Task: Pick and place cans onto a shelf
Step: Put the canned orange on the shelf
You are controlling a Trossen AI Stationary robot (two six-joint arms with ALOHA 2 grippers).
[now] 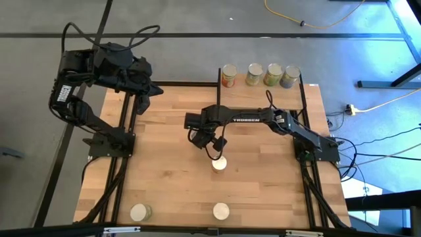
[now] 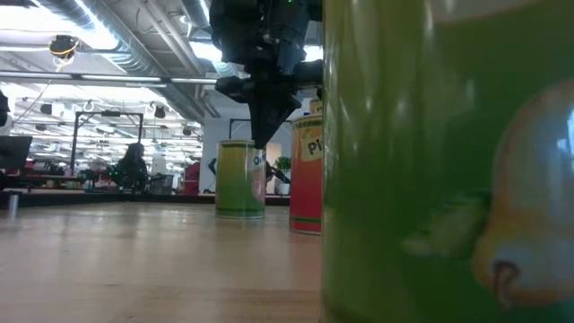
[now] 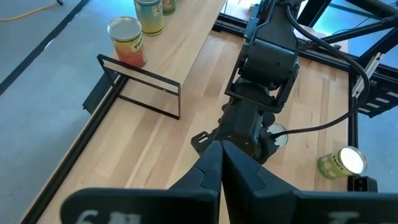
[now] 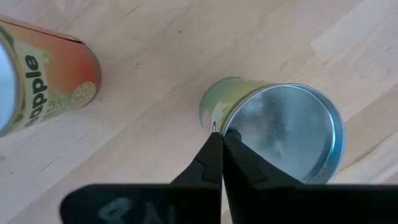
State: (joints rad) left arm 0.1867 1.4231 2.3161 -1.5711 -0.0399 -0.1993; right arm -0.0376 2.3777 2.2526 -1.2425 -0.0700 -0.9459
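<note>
A green-and-yellow can [image 4: 283,134] stands upright on its base on the tabletop near the middle [image 1: 219,164]. My right gripper [image 4: 222,134] points down over it, shut, its tips at the edge of the can's shiny top [image 2: 262,142]. An orange-red can [image 4: 43,74] stands close by. Several cans [image 1: 254,74] stand in a row on the shelf [image 1: 260,93] at the far edge. My left gripper [image 3: 221,144] is shut with nothing in it, held high over the table's far left corner [image 1: 152,89]. My right gripper comes from above, pointing down, and its shut fingertips stand at the top rim [image 4: 214,127] of the green-and-yellow can. Nothing lies between the fingers. I cannot tell whether the tips touch the rim. The can stands upright on the table.
Two more cans [image 1: 140,212] [image 1: 221,211] stand near the table's front edge; one green can [image 2: 448,161] fills the right of the low view. Black frame rails [image 1: 125,131] run along both sides. Bare wood lies left of the middle.
</note>
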